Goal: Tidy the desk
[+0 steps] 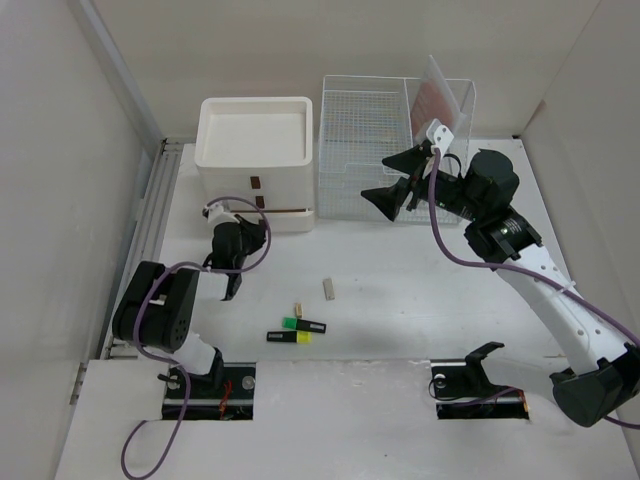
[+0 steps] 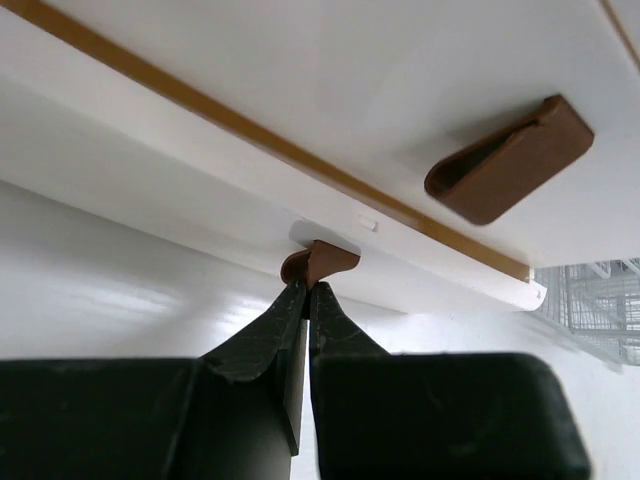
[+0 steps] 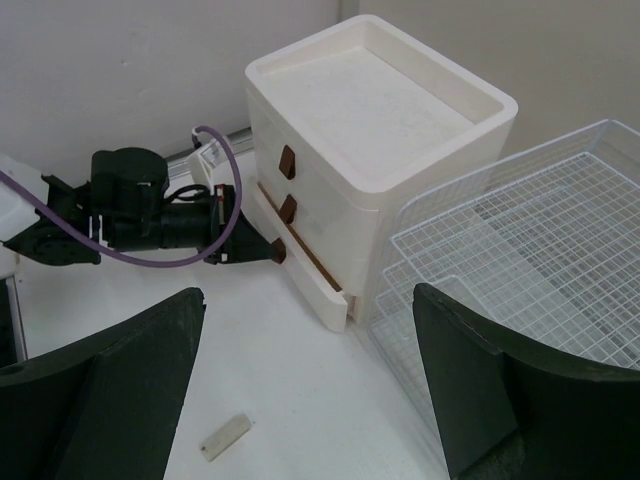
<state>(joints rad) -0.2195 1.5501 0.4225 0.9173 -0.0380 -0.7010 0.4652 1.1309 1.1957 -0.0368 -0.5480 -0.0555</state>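
The left jaws pinch the small brown bottom handle (image 2: 322, 262) of the white plastic drawer box (image 1: 255, 150); the right jaws hang spread above the matte white desk (image 1: 400, 320)

The left claw (image 2: 306, 296) covers the lower edge of the small brown plastic handle (image 2: 330, 258) on the lowest drawer (image 2: 150, 140).

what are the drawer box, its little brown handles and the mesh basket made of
Drawer box: looks like moulded plastic, off-white and smooth, with a soft sheen and rounded edges.
Handles: brown, matte, moulded-looking loops. Probably plastic, though stained wood can't be ruled out.
Basket: a grid of thin wire with a white coating, most likely metal underneath.
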